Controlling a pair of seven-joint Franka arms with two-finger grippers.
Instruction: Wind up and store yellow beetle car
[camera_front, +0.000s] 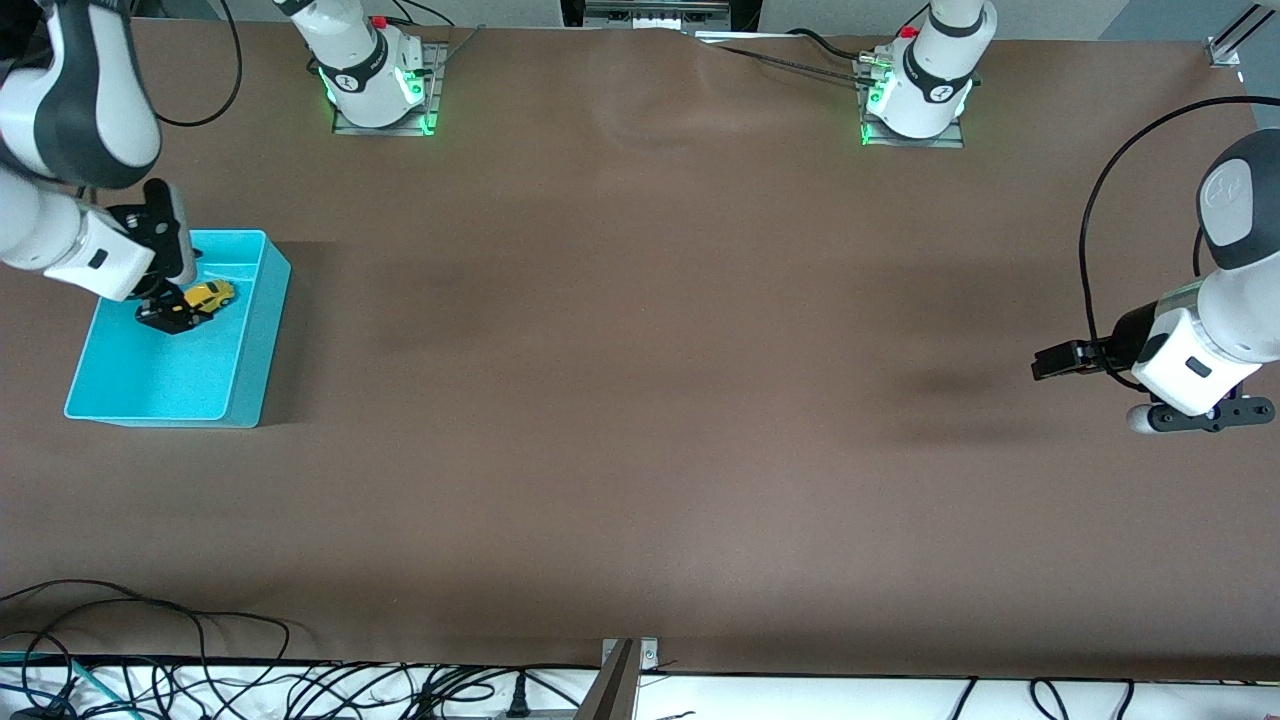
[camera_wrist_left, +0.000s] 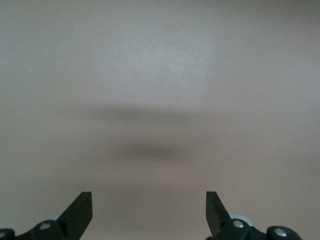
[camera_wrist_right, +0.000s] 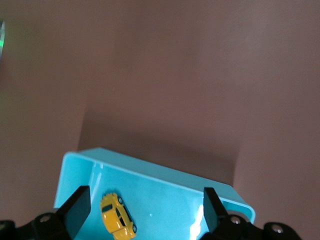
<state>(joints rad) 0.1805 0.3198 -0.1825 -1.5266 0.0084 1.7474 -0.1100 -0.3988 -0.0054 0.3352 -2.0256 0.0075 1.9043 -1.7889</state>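
The yellow beetle car (camera_front: 210, 295) lies on the floor of a cyan bin (camera_front: 250, 330) at the right arm's end of the table. My right gripper (camera_front: 168, 316) moves high over the bin, open, with nothing in it. In the right wrist view the car (camera_wrist_right: 117, 216) lies loose between the spread fingers, close to one fingertip (camera_wrist_right: 77, 202), inside the bin (camera_wrist_right: 165, 172). My left gripper (camera_front: 1055, 360) waits over bare table at the left arm's end, open and empty. The left wrist view shows only its gripper (camera_wrist_left: 149, 205) and brown table.
The brown table (camera_front: 640, 400) is otherwise bare. Both arm bases (camera_front: 375, 90) stand along the edge farthest from the front camera. Cables (camera_front: 200, 680) lie along the edge nearest to the front camera.
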